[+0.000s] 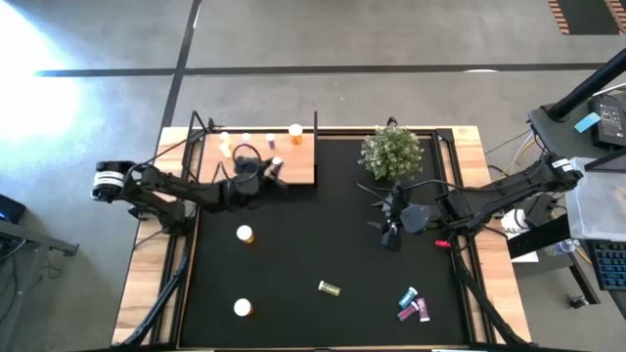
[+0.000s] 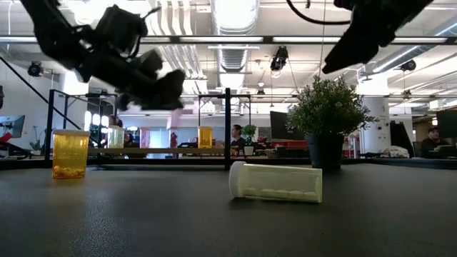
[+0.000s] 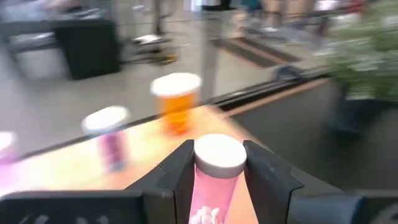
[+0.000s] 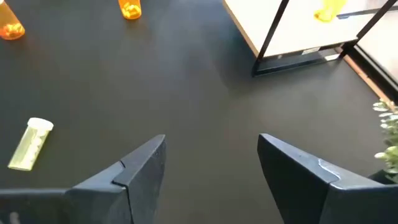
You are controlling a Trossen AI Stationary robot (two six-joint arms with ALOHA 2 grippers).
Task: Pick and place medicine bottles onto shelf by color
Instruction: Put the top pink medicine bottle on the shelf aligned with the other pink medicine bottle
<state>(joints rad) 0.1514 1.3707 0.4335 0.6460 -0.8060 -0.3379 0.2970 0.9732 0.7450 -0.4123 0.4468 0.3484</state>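
Left gripper [image 1: 274,173]: at upper centre-left of the high view, over the right part of the shelf [image 1: 303,168]; fingers clamped on a pink bottle [image 3: 213,180] with a white cap, held upright between them in the left wrist view.

Right gripper [image 4: 211,168]: right of centre in the high view, just below the plant [image 1: 391,152]; fingers spread apart, nothing between them, black mat [image 4: 186,81] beneath.

Shelf: light-wood board with thin black posts, at the upper left of the mat. On it stood an orange bottle [image 1: 295,132] near the top edge and a purple-pink bottle [image 3: 110,134], plus other small bottles along the left part.

Mat, loose bottles: two orange ones [image 1: 244,234] [image 1: 242,308] at lower left, upright; a yellowish one [image 1: 329,287] lying on its side at lower centre; a blue-teal one [image 1: 408,294] touching pink and purple ones [image 1: 415,311] at lower right; a small pink item [image 1: 442,242] near the right edge.
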